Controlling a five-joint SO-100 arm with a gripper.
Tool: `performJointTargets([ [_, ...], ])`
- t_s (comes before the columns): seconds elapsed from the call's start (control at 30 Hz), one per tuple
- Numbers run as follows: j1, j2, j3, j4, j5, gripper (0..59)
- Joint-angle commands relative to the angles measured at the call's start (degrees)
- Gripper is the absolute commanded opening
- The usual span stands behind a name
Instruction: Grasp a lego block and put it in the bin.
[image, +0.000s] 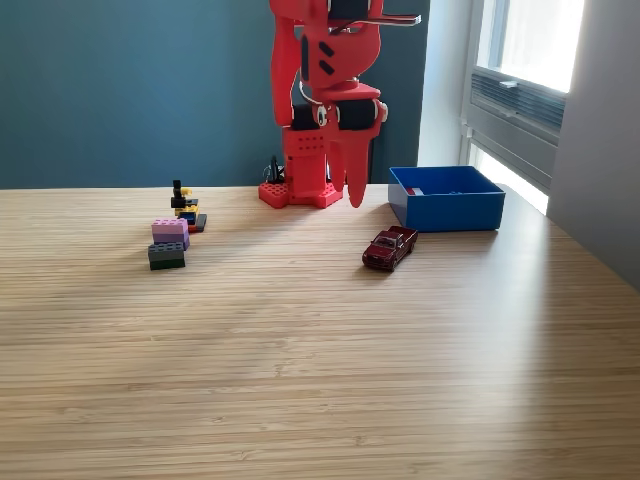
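Several lego blocks sit on the wooden table at the exterior view's left: a pink block (170, 231), a dark grey block (166, 256) in front of it, and a small black and yellow stack (183, 204) behind. The blue bin (447, 209) stands at the right rear, with a small red and white piece just showing inside. My red gripper (352, 196) hangs in the air, pointing down in front of the arm's base (300, 190), left of the bin and well right of the blocks. Its fingers are mostly open, with nothing between them.
A dark red toy car (389, 247) stands on the table in front of the bin's left corner. A window and a grey wall edge the scene on the right. Bare wooden table fills the foreground.
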Motion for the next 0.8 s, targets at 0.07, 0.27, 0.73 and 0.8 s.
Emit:
performJointTargets([
  [0.07, 7.82, 4.04, -1.41, -0.88, 5.19, 23.1],
  [0.27, 19.69, 4.04, 0.44, -3.87, 8.26, 22.9],
  [0.73, 38.06, 4.04, 2.99, -4.83, -22.94, 23.0],
  [0.8, 39.55, 4.04, 2.64, -4.83, -27.33, 23.1],
])
